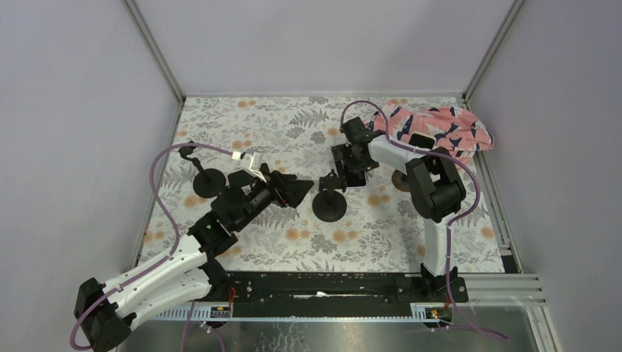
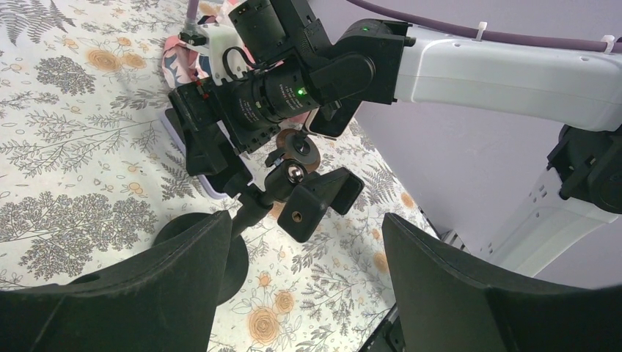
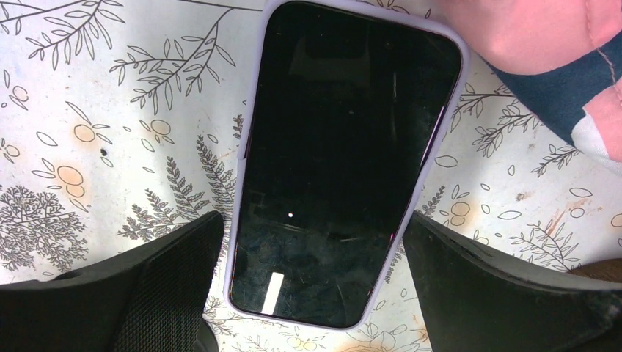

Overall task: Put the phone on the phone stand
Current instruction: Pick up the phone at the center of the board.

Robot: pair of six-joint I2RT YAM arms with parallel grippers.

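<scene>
Currently phone (image 3: 341,161) lies flat, screen up, at one o'clock of stand (image 1: 329,204). Right gripper (image 3: 312,286) straddles it, spread wide, gripping nothing, evidently set for pickup. Left gripper (image 2: 304,242), likewise spread and empty, faces stand, likely to brace it.

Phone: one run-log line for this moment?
phase: pre-grasp | phone: lying flat, screen up, unheld | right gripper: fingers open over phone | left gripper: fingers open, facing phone stand | phone stand: empty
</scene>
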